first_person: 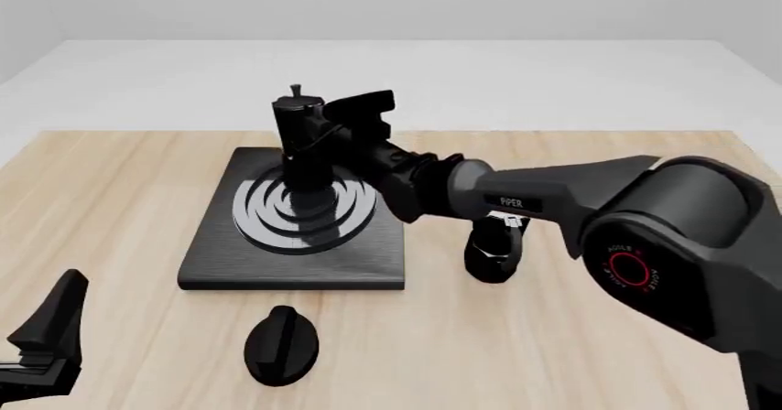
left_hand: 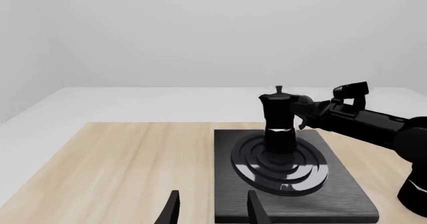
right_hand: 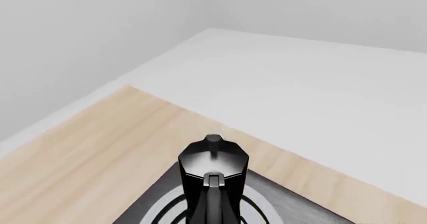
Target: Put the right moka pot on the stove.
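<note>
A pale wooden worktop [first_person: 587,163] sits against plain grey walls. In the front view, the right moka pot [first_person: 299,149] stands on the burner rings of the stove [first_person: 214,259], the right pincer [first_person: 332,135] at its handle; whether it pinches cannot be told here. A second moka pot [first_person: 494,248] waits beside the stove, half hidden under the right arm, and a black oval knob [first_person: 282,343] lies in front of the slab.

The left wrist view shows the left pincer [left_hand: 210,209] spread and idle, and the pot's base meeting the rings squarely, which suggests a clean release: open, then back straight away from the handle.

The right wrist view alone looks down the handle at the lid and knob.
</note>
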Robot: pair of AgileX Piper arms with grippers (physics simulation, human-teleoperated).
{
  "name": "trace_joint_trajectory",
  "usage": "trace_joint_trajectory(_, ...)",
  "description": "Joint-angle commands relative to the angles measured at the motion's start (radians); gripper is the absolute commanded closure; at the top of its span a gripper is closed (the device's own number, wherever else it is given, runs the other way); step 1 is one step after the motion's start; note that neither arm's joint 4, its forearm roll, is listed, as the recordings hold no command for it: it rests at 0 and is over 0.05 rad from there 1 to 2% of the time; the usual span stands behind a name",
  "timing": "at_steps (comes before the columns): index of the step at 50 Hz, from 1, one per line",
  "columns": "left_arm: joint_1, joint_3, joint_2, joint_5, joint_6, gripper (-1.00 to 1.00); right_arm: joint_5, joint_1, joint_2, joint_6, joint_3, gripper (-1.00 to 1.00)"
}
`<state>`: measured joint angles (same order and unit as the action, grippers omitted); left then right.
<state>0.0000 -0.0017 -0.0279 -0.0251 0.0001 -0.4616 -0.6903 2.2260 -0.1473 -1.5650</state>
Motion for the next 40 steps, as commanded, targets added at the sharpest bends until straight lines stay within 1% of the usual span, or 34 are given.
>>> trace_joint_trajectory(1,0.000,0.000,0.000,0.000,0.000,-1.00,-0.037,0.005,0.001,-0.026,-0.001,1.00)
trace_joint_trajectory(9,0.000,0.000,0.000,0.000,0.000,-1.00,-0.058,0.000,0.008,-0.025,0.030,1.00)
trace_joint_trajectory(24,0.000,0.000,0.000,0.000,0.000,-1.00,-0.135,0.000,-0.020,-0.040,0.154,1.00)
trace_joint_trajectory(40,0.000,0.000,0.000,0.000,0.000,-1.00,-0.176,-0.012,-0.042,-0.030,0.243,1.00)
